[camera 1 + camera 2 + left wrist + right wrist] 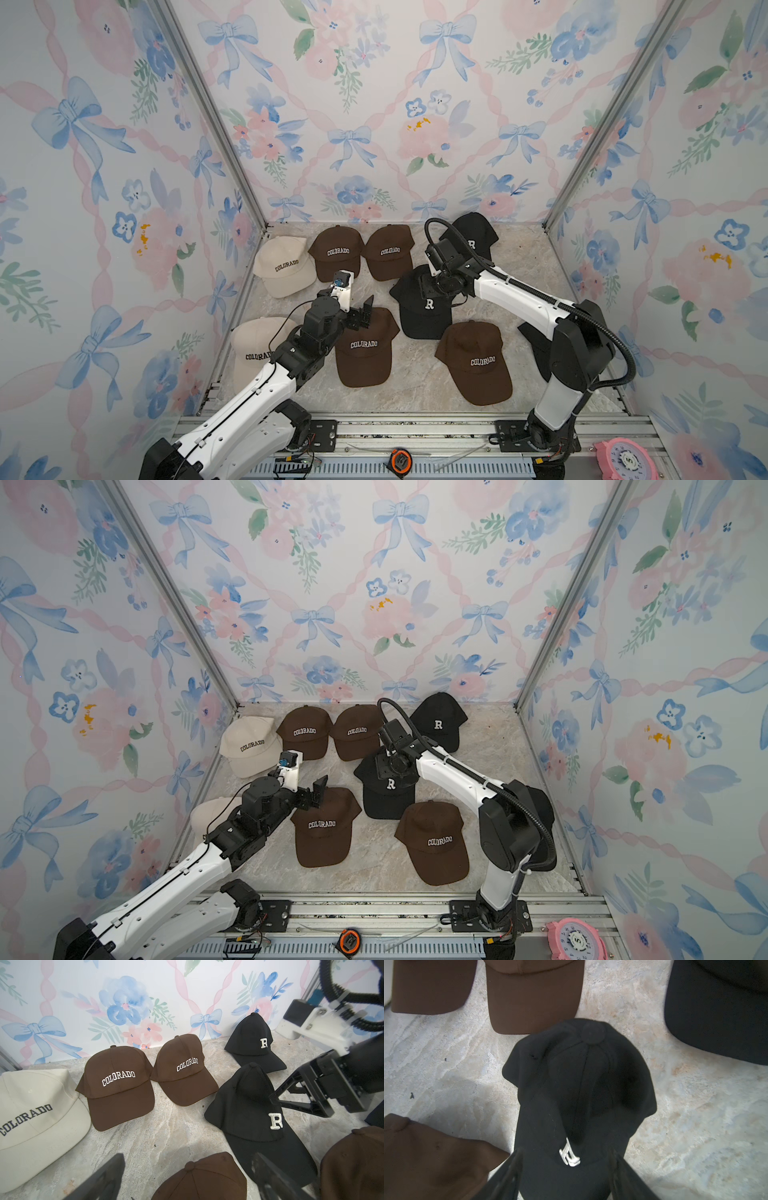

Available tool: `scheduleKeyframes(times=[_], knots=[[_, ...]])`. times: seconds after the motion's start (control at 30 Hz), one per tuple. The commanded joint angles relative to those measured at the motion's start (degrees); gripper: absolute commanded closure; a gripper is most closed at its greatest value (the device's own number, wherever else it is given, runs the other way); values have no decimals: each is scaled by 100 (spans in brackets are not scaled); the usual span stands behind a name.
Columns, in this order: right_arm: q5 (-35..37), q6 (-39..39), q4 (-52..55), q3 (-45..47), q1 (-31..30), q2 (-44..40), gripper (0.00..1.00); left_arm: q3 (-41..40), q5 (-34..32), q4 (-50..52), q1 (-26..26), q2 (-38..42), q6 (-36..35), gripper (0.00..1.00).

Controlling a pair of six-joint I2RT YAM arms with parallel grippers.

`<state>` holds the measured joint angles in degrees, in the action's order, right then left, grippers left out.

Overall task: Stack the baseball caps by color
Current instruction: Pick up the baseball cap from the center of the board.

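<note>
Baseball caps lie spread on the marble table (pixel 415 395). At the back are a cream cap (pixel 284 266), two brown caps (pixel 337 251) (pixel 388 251) and a black cap (pixel 478 232). In front lie a cream cap (pixel 251 349), two brown caps (pixel 365 347) (pixel 476 361) and a black cap (pixel 534 338) half hidden under the right arm. My right gripper (pixel 566 1167) is above the middle black cap (pixel 581 1084), jaws partly open and closing. My left gripper (pixel 187 1178) hangs open above the rear of the middle brown cap (pixel 199 1180).
Flowered walls close the table on three sides. A metal rail (pixel 415 428) runs along the front, with an orange tape measure (pixel 401 460) and a pink round clock (pixel 623 459) beyond it. Both arms reach in from the front corners.
</note>
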<state>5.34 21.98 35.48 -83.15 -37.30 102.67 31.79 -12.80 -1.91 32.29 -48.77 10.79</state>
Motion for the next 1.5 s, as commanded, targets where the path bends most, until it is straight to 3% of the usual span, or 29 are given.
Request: scheduleKeyframes(times=[0.0, 0.53, 0.67, 0.87, 1.23, 1.47], knots=[[70, 54, 141, -345, -59, 273, 37, -50, 101, 68, 57, 103, 20, 2], [268, 175, 321, -750, 28, 886, 57, 125, 126, -60, 63, -167, -170, 2], [236, 224, 301, -727, 38, 911, 70, 192, 128, -112, 63, -291, -233, 2], [222, 197, 376, -703, 80, 878, 82, 262, 217, -291, 59, -482, -234, 2], [204, 57, 732, -1053, 231, 520, 92, 647, 352, -441, 59, -829, -266, 2], [223, -128, 1102, -1539, 432, 285, 92, 1002, 477, -503, 67, -1108, -323, 2]])
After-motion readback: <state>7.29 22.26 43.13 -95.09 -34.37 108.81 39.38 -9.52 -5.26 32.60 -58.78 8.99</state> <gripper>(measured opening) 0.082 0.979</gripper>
